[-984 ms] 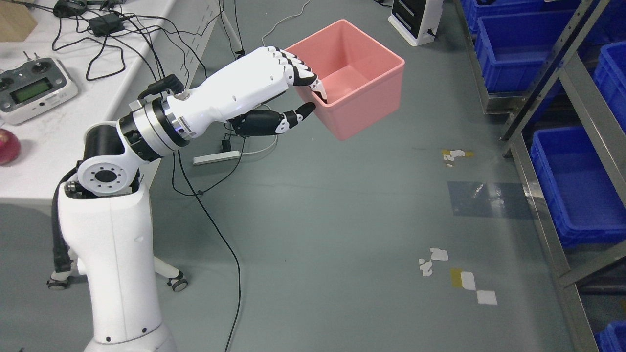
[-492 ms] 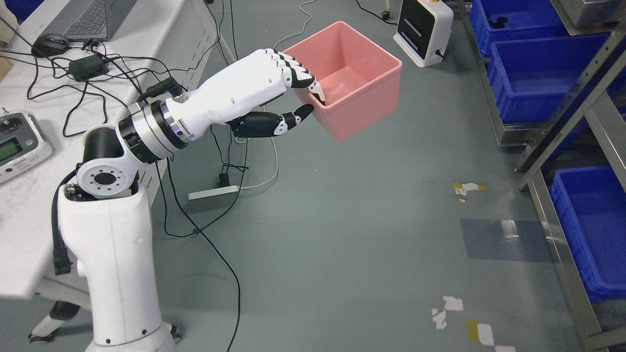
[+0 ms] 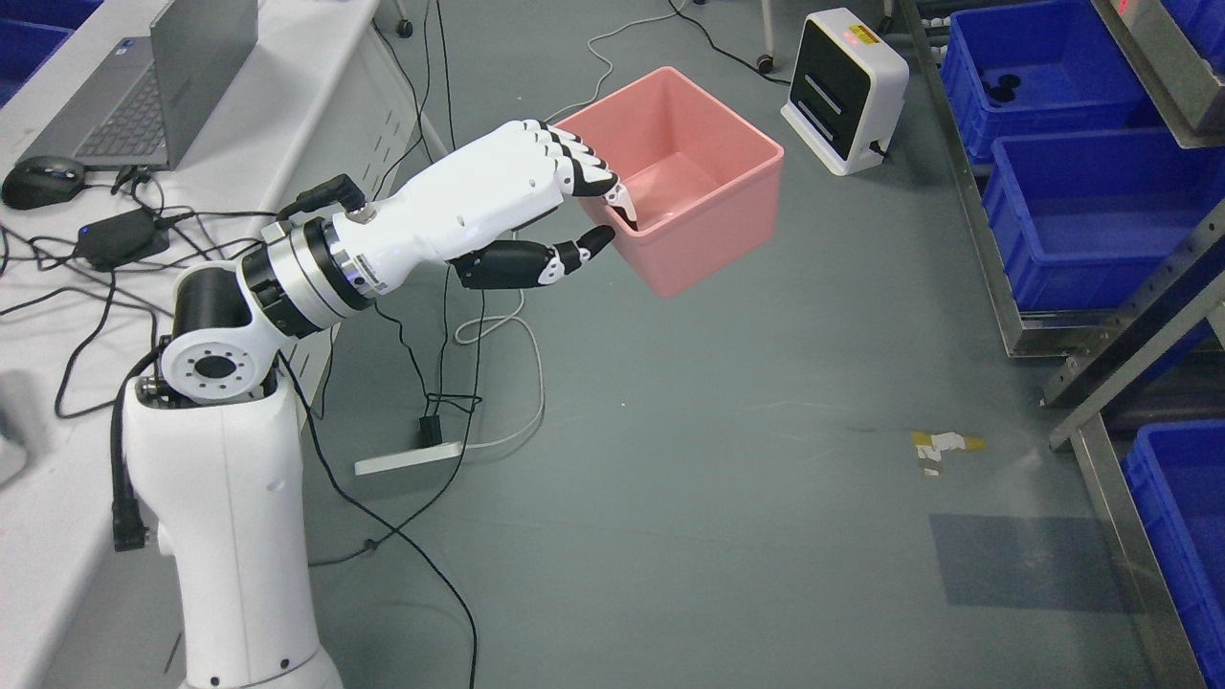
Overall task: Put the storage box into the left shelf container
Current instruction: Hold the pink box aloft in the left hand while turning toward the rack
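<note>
My left hand (image 3: 605,212) holds an empty pink storage box (image 3: 699,215) in the air above the grey floor, at the upper middle of the head view. The fingers (image 3: 586,174) hook over the box's near-left rim and reach inside; the black thumb (image 3: 565,258) presses the outer wall. The box hangs upright, slightly tilted. Blue shelf containers (image 3: 1081,220) sit on a metal rack (image 3: 1129,354) at the right, well apart from the box. My right arm does not show.
A white table (image 3: 57,316) at the left carries a laptop (image 3: 144,96), a mouse and cables. Cables and a power strip (image 3: 407,459) lie on the floor below the box. A white device (image 3: 847,91) stands behind it. Another blue bin (image 3: 1182,536) sits low right.
The whole picture has shifted downward, so the camera has moved; the rack shows further along. The hand keeps its grip on the pink box at about the same spot in the picture.
</note>
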Robot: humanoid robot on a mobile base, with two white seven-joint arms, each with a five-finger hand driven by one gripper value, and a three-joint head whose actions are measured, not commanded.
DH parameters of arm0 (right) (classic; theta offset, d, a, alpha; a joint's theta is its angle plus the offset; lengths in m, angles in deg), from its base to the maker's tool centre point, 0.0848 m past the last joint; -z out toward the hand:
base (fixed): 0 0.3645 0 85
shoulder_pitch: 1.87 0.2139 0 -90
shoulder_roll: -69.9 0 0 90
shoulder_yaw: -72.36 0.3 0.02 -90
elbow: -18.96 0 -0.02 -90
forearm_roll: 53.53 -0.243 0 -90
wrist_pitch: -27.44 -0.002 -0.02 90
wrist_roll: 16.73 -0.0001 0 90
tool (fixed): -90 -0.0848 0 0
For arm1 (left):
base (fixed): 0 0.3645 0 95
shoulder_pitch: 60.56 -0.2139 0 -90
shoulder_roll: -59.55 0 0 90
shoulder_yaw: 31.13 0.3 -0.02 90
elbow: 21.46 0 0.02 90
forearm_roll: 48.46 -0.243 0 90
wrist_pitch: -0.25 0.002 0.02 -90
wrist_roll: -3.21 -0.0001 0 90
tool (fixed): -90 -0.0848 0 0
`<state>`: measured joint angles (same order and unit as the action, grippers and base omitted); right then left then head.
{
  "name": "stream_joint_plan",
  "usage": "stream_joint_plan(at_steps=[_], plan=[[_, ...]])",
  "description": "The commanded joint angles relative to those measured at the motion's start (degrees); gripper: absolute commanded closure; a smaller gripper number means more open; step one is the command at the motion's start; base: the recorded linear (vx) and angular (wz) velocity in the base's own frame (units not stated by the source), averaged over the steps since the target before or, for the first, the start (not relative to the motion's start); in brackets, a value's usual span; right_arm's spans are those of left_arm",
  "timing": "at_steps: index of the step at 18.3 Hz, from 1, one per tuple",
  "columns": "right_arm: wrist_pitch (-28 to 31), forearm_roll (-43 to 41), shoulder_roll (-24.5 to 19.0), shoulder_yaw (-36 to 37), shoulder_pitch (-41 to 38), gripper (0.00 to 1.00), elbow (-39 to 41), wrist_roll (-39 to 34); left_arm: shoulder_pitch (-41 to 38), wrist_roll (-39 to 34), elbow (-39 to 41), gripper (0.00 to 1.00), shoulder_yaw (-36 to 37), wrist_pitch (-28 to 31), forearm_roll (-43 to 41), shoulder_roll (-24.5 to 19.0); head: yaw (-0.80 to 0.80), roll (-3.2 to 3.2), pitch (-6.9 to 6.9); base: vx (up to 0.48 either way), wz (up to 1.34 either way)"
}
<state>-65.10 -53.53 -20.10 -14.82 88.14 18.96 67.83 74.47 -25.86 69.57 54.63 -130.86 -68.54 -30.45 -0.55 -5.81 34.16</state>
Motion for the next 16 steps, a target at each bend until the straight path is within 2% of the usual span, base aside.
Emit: stream_joint_plan(at_steps=[1, 13, 16], plan=[[0.0, -0.2, 1.0, 0.0, -1.5, 0.0, 1.0, -10.1, -0.8, 0.2, -0.2, 0.98, 0.5, 0.0, 0.0, -1.0, 0.0, 0.0, 0.0, 0.397, -0.23], [0.0, -0.2, 1.0, 0.0, -1.5, 0.0, 1.0, -10.1, -2.0, 0.1, -1.6, 0.98, 6.1, 0.0, 0.0, -1.0, 0.0, 0.0, 0.0, 0.368, -0.6], [0.0, -0.2, 1.0, 0.0, -1.5, 0.0, 1.0, -10.1, -5.0, 0.2, -3.7, 0.97, 11.3, 0.0, -0.1, -1.0, 0.0, 0.0, 0.0, 0.265, -0.78]])
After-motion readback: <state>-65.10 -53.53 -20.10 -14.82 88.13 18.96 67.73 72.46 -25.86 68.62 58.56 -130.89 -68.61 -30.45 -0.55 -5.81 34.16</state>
